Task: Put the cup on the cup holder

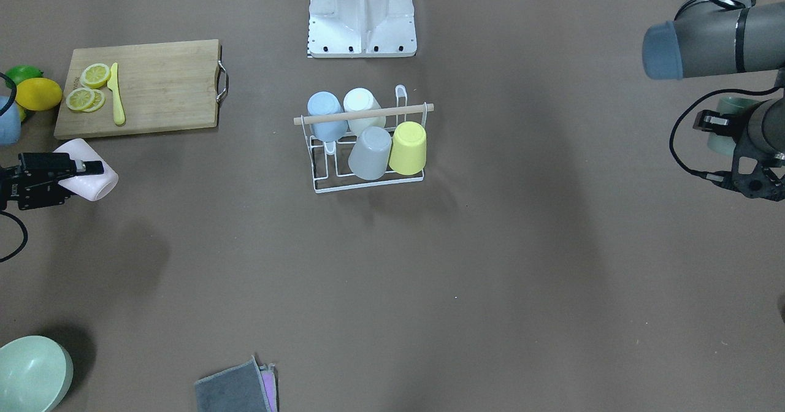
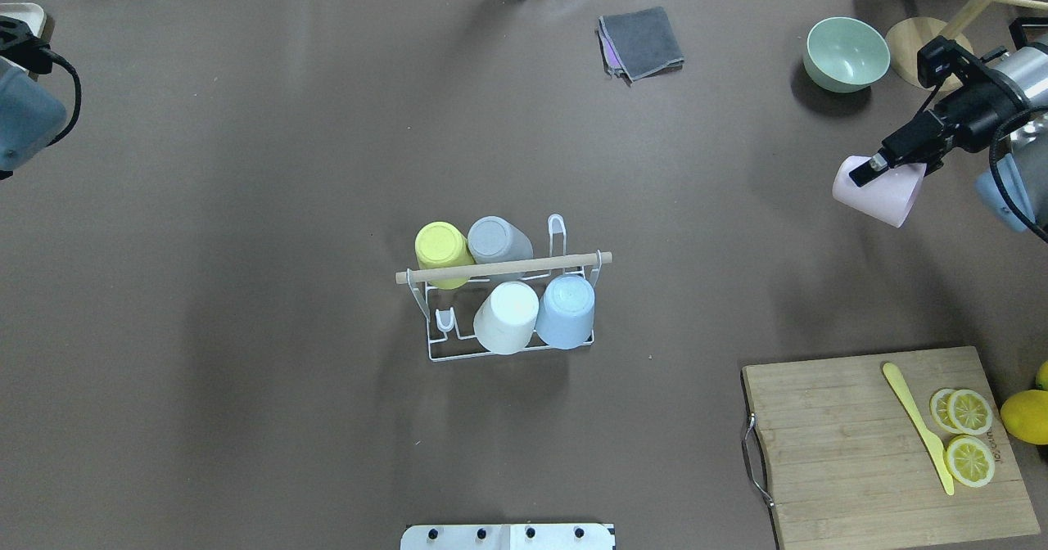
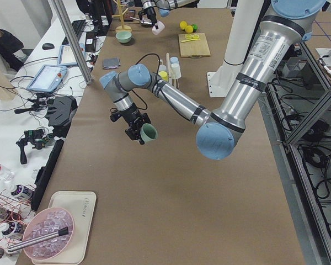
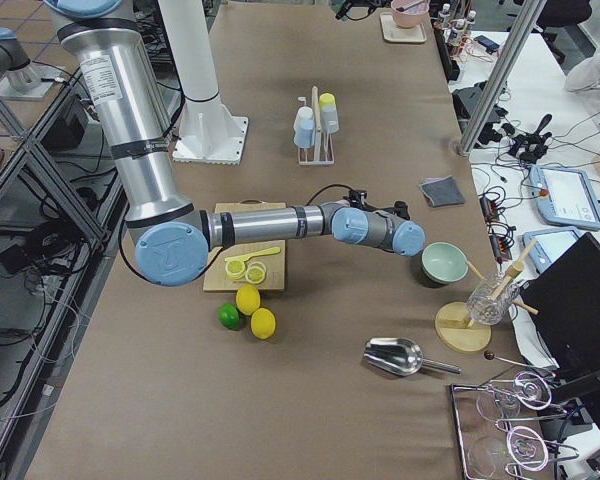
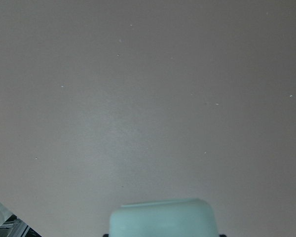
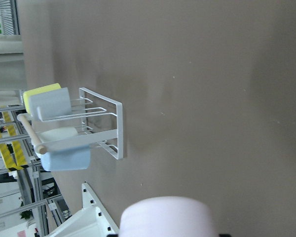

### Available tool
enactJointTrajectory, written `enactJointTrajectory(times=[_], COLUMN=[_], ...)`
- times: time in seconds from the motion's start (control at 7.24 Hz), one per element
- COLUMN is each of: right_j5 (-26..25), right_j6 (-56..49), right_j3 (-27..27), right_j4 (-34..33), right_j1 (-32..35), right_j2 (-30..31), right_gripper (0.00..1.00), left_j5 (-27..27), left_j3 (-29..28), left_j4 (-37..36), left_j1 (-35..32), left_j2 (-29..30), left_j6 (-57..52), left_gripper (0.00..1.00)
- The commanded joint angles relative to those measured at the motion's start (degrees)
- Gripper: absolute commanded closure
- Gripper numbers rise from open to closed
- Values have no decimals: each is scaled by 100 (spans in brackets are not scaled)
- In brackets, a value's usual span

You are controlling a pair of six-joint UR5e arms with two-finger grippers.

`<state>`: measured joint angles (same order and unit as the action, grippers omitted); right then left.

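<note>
The white wire cup holder (image 2: 501, 267) with a wooden rod stands mid-table and also shows in the front view (image 1: 368, 115) and the right wrist view (image 6: 119, 129). Yellow (image 2: 442, 247), grey (image 2: 495, 239), white (image 2: 508, 317) and blue (image 2: 566, 311) cups sit upside down on it. My right gripper (image 2: 864, 175) is shut on a pink cup (image 2: 883, 194), held on its side far to the holder's right. My left gripper (image 1: 705, 124) is shut on a green cup (image 1: 733, 106) at the table's far left, above the surface (image 3: 149, 133).
A wooden cutting board (image 2: 851, 444) with lemon slices (image 2: 968, 435) and a yellow knife (image 2: 917, 423) lies front right, whole lemons (image 2: 1027, 415) beside it. A green bowl (image 2: 847, 52) and a grey cloth (image 2: 643, 41) lie at the far edge. The robot base (image 2: 508, 536) is in front of the holder.
</note>
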<state>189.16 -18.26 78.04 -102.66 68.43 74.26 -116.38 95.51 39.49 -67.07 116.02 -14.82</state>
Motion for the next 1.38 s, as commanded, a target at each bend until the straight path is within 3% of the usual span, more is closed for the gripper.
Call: enactJointTrajectory(times=[0.0, 0.69, 1.24], right_j5=[917, 2834, 3293], right_j6=[-2, -2054, -3470], right_j3=[-43, -254, -254], right_j4=[438, 545, 554], right_j1=[91, -119, -453], right_j2=[105, 439, 589], right_gripper=[80, 81, 87], left_j5=[89, 80, 71], left_j3=[-32, -41, -41], left_j4=[199, 383, 955], left_j1=[-25, -174, -342], left_j2=[0, -140, -465], left_j6=[31, 190, 181], left_gripper=[100, 100, 100])
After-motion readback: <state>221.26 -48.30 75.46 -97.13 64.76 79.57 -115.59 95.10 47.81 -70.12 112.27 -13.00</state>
